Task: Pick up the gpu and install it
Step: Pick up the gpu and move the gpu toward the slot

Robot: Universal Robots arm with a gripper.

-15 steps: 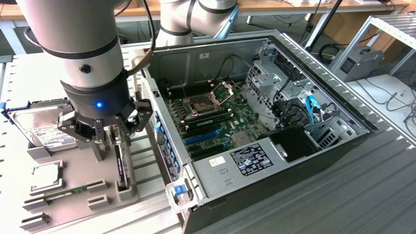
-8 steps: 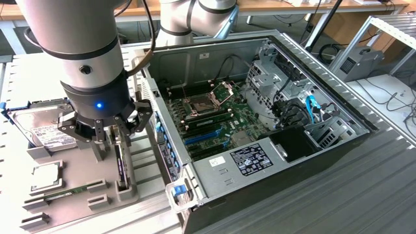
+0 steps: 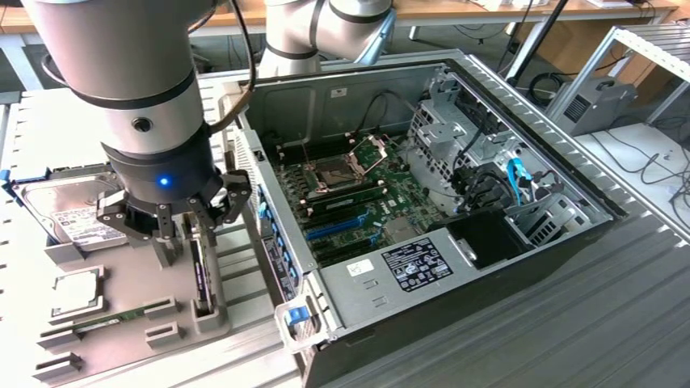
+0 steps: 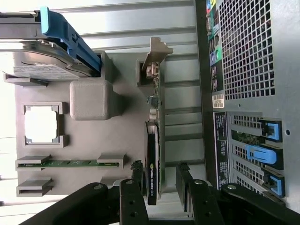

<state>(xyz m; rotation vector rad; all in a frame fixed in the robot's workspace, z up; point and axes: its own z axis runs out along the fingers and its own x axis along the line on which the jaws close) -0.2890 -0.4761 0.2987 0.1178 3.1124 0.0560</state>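
Straddling gpu [image 4: 152, 159] (upright), spread pincer [image 4: 160, 167]

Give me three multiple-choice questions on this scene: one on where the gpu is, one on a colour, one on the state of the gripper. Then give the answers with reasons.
1. Where is the gpu?
A) plugged in inside the computer case
B) on edge in the grey holder tray beside the case
C) lying flat on top of the case

2. What colour are the slot latches on the case's back?
A) red
B) yellow
C) blue

3. How is the gripper?
A) open, with a finger on each side of the gpu
B) shut on the gpu
C) shut, away from the gpu

Answers:
1 B: the card stands upright in the tray, outside the case.
2 C: the wrist view shows them blue.
3 A: a gap shows on each side of the card.
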